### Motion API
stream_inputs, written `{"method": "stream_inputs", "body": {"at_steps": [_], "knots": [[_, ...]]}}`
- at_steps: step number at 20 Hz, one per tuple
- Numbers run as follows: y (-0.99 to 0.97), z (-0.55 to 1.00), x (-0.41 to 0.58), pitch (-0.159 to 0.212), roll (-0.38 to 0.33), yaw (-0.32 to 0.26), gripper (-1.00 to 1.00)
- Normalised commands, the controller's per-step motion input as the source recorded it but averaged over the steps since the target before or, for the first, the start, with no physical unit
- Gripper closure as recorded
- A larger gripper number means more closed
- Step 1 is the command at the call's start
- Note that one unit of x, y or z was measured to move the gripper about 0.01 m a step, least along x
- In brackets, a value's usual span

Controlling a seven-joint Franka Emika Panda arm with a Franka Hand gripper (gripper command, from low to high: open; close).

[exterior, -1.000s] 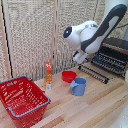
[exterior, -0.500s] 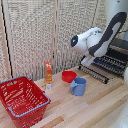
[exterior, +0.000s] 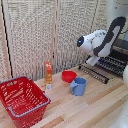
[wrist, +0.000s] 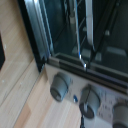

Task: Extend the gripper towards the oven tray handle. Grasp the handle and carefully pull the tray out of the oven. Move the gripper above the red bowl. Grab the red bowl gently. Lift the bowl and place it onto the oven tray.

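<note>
The black and silver oven [exterior: 120, 55] stands at the exterior view's right, its slatted door [exterior: 93, 73] dropped open onto the table. The dark wire tray [exterior: 113, 64] lies in the oven mouth; I cannot pick out its handle bar. The white arm [exterior: 100, 42] reaches down in front of the oven, and the gripper [exterior: 92, 60] is white and points mostly sideways, tilted slightly down, just above the door, but its fingers cannot be read. The red bowl [exterior: 69, 76] sits on the table, apart from the arm. The wrist view shows the oven [wrist: 60, 30] close up, with thin metal bars [wrist: 82, 45] inside and no fingers.
A blue mug [exterior: 78, 86] stands right in front of the red bowl. An orange bottle [exterior: 48, 75] stands beside the bowl, and a large red mesh basket [exterior: 24, 100] sits at the exterior view's left. Round oven knobs [wrist: 59, 86] show above the wooden table [wrist: 20, 105].
The arm has moved down and towards the exterior view's right, closer to the oven mouth. The bowl, mug, bottle and basket have not moved.
</note>
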Motion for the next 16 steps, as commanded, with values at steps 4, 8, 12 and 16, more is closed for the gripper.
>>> {"method": "stream_inputs", "body": {"at_steps": [4, 8, 12, 16], "knots": [[-0.62, -0.09, 0.142, 0.0, -0.049, 0.048, -1.0], [-0.48, -0.07, 0.151, 0.023, -0.017, 0.024, -1.0], [-0.32, -0.09, 0.165, 0.057, -0.013, 0.011, -1.0], [-0.23, -0.06, 0.061, 0.031, -0.005, 0.025, 1.0]]}}
